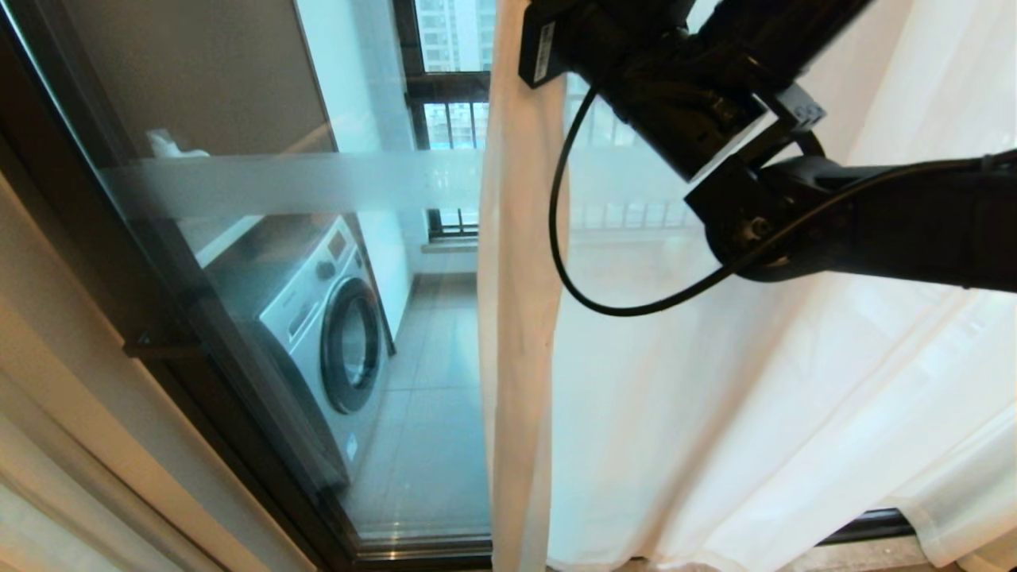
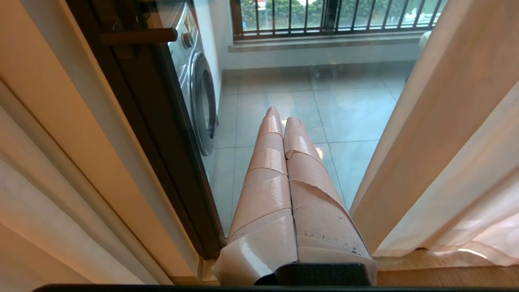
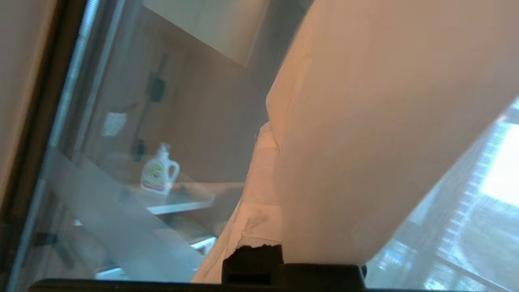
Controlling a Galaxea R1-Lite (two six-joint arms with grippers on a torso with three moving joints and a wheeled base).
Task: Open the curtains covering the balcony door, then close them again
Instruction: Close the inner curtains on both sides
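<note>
The right pincer point(image 3: 263, 170) has its taped fingers pressed together on the hemmed edge of the curtains point(image 1: 715, 413), the sheer white fabric draped over one finger and hiding most of it in the right wrist view. In the head view the right arm point(image 1: 794, 159) reaches in from the right, high up against the cloth, with a black cable looping below it. The left pincer point(image 2: 284, 121) is fully closed on nothing, its tan-taped fingers point(image 2: 263, 178) touching along their length, held low and pointing at the glass of the balcony door point(image 1: 262, 183).

The curtains hang to the right of the door's bare glass, their free edge running top to bottom, long folds vertical down to the floor. Through the glass stand a washing machine point(image 1: 334, 318) to the left, a detergent bottle point(image 3: 159, 172) on a surface behind the frosted band, and a barred railing window point(image 2: 324, 16) at the far end of the tiled balcony. The door's dark frame point(image 2: 162, 142) stands to the left of the glass.
</note>
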